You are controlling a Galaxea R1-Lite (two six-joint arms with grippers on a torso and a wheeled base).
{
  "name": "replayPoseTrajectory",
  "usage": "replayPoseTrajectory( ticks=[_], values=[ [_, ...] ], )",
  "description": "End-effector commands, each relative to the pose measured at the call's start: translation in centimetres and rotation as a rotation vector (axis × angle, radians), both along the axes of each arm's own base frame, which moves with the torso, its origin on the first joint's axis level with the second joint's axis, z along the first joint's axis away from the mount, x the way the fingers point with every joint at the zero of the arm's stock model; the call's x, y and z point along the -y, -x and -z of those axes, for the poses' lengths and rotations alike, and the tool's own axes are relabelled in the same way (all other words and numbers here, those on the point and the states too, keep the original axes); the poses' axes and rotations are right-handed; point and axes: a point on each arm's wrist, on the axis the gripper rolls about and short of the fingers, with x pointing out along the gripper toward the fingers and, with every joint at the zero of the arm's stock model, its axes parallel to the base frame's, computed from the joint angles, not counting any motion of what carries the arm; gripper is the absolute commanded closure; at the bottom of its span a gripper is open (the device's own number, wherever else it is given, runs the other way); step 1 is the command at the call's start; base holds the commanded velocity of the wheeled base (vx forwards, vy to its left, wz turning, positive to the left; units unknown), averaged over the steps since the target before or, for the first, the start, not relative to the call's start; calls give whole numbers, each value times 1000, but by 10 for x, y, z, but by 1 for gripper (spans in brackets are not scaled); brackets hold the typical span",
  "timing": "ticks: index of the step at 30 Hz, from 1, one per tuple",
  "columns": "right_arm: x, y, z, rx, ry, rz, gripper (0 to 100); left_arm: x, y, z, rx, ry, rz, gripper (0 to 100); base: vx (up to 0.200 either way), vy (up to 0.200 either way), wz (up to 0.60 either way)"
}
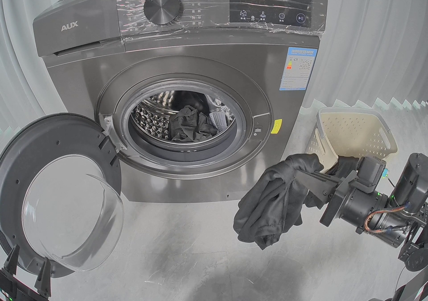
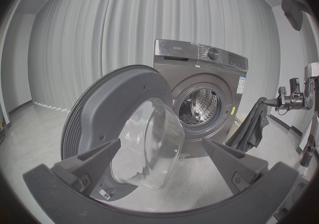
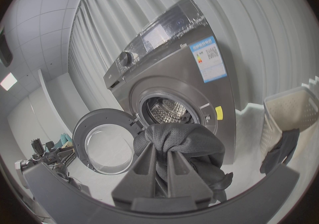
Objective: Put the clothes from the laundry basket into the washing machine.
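My right gripper (image 1: 305, 175) is shut on a dark grey garment (image 1: 272, 204) that hangs in the air, in front of and to the right of the washing machine (image 1: 178, 92). In the right wrist view the two fingers (image 3: 149, 165) pinch the garment (image 3: 186, 141) at its top fold. More dark clothes (image 1: 189, 124) lie inside the drum. The cream laundry basket (image 1: 356, 132) stands to the right of the machine, with another dark cloth (image 3: 282, 150) draped over its rim. My left gripper (image 2: 160, 141) is open and holds nothing, low at the left near the open door (image 1: 58, 172).
The round door (image 2: 116, 112) with its glass bowl swings out to the left of the drum opening. Bare grey floor (image 1: 178, 248) spreads in front of the machine. White curtains (image 1: 379, 25) hang behind it.
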Motion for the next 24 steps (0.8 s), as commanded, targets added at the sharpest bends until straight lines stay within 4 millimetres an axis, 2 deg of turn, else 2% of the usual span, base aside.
replayPoseTrajectory(
  ticks=[1, 5, 10, 13, 20, 24],
  values=[
    [0, 3, 5, -25, 6, -8, 100, 0, 0, 4, 5, 0, 0, 0, 0, 0, 0],
    [1, -3, -1, -8, -10, 4, 100, 0, 0, 4, 6, 0, 0, 0, 0, 0, 0],
    [10, -7, 9, -47, 15, -48, 100, 0, 0, 4, 6, 0, 0, 0, 0, 0, 0],
    [9, -7, 7, -45, -3, -60, 100, 0, 0, 4, 6, -1, 0, 0, 0, 0, 0],
    [8, -8, 3, -74, -59, -71, 100, 0, 0, 4, 6, -1, 0, 0, 0, 200, 0],
    [9, -7, 5, -83, -54, -80, 100, 0, 0, 4, 6, -1, 0, 0, 0, 0, 0]
  ],
)
